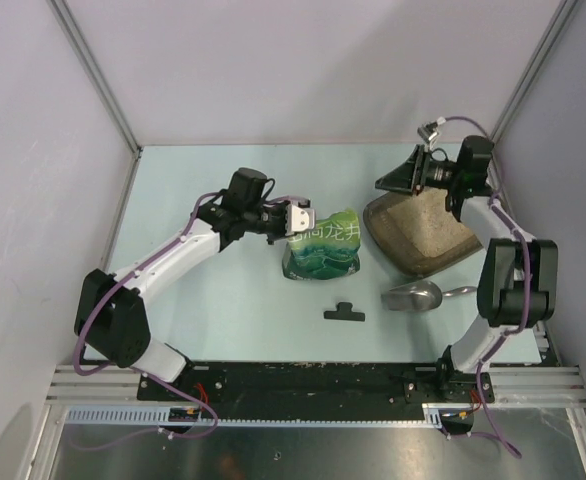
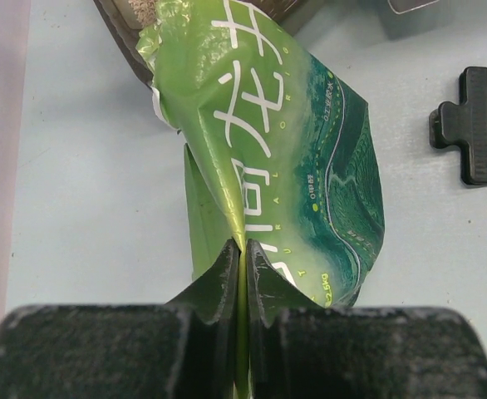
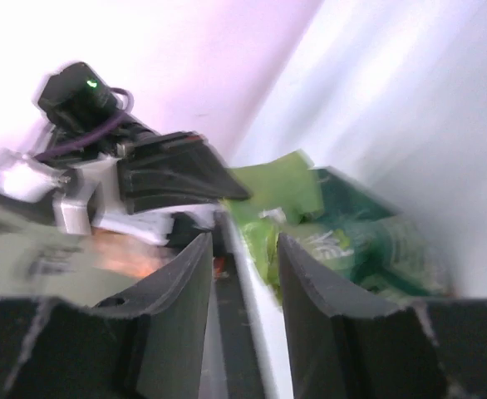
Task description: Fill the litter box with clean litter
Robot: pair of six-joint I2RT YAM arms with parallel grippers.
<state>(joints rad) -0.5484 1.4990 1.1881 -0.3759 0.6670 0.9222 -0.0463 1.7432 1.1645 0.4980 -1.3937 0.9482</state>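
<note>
The brown litter box (image 1: 398,262) sits at the right, with pale beige litter (image 1: 428,222) lying in it. Its corner also shows in the left wrist view (image 2: 119,29). A green printed bag (image 1: 323,250) stands just left of the box. My left gripper (image 1: 303,218) is shut on the bag's upper edge; in the left wrist view (image 2: 243,248) the green film (image 2: 277,150) is pinched between the fingers. My right gripper (image 1: 385,183) hovers at the box's far left corner. In the blurred right wrist view (image 3: 243,239) its fingers stand apart, with a thin dark edge running between them.
A silver metal scoop (image 1: 418,295) lies in front of the litter box. A black clip (image 1: 344,313) lies on the table in front of the bag, and shows in the left wrist view (image 2: 468,125). Grey walls close in the back and both sides.
</note>
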